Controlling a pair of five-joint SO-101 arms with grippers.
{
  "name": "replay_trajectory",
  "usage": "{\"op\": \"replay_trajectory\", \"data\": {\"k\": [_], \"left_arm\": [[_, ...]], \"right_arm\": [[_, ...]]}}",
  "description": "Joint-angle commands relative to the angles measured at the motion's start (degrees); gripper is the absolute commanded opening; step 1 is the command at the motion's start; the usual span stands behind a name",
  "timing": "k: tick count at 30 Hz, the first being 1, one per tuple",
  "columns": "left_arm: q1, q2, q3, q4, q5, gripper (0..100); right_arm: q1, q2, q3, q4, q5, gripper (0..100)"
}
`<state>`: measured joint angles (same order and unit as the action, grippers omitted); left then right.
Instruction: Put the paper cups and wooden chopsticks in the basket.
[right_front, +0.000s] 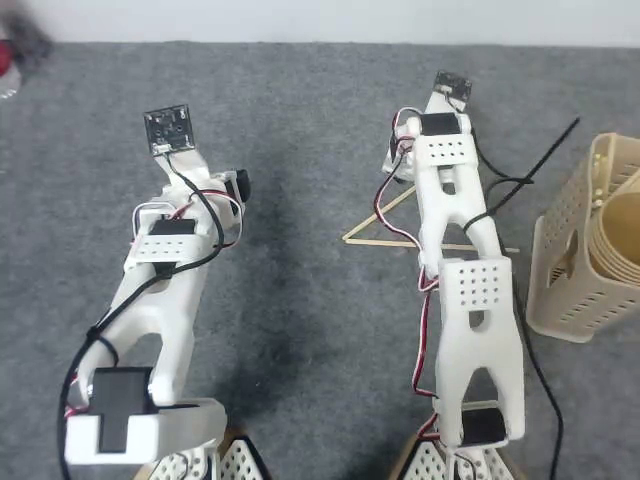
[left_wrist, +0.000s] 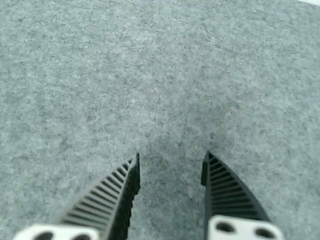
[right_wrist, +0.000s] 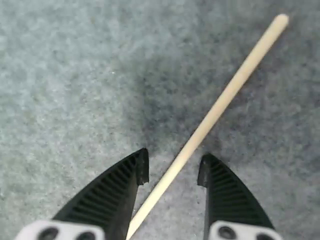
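Two wooden chopsticks lie on the grey carpet in a V, one slanted (right_front: 380, 213) and one lying crosswise (right_front: 385, 242), partly under the right arm (right_front: 450, 190). My right gripper (right_wrist: 172, 167) is open and low over the carpet, with a chopstick (right_wrist: 225, 95) running between its fingers, untouched. My left gripper (left_wrist: 171, 162) is open over bare carpet with nothing between its fingers. The left arm (right_front: 170, 260) stands well left of the chopsticks. Stacked paper cups (right_front: 622, 235) sit inside the beige basket (right_front: 565, 260) at the right edge.
A black cable (right_front: 545, 160) runs from the right arm toward the basket. A red object (right_front: 5, 55) sits at the far left corner. Open carpet lies between the two arms and beyond them.
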<state>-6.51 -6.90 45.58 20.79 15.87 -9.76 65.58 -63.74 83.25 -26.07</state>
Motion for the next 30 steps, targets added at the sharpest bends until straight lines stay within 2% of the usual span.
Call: {"op": "replay_trajectory", "data": {"k": [1,2,4,8,13,21,24,30], "left_arm": [[0.09,-0.44,-0.75,-1.23,0.26,20],[0.09,-0.44,-0.75,-1.23,0.26,20],[0.09,-0.44,-0.75,-1.23,0.26,20],[0.09,-0.44,-0.75,-1.23,0.26,20],[0.09,-0.44,-0.75,-1.23,0.26,20],[0.09,-0.44,-0.66,-1.23,0.26,20],[0.09,-0.44,-0.75,-1.23,0.26,20],[0.09,-0.44,-0.75,-1.23,0.26,20]], "right_arm": [[0.92,4.44,-12.57,7.69,7.03,6.1],[0.84,5.41,-15.12,9.54,9.41,0.6],[0.92,7.25,-19.34,13.05,12.40,2.7],[1.71,9.19,-24.70,18.59,14.95,0.9],[4.09,6.81,-25.67,19.74,20.13,0.6],[7.78,-12.62,-25.41,19.82,20.48,0.6],[7.34,-20.35,-24.62,20.00,23.91,0.6],[6.29,-39.96,-9.14,19.91,25.76,0.6]]}}
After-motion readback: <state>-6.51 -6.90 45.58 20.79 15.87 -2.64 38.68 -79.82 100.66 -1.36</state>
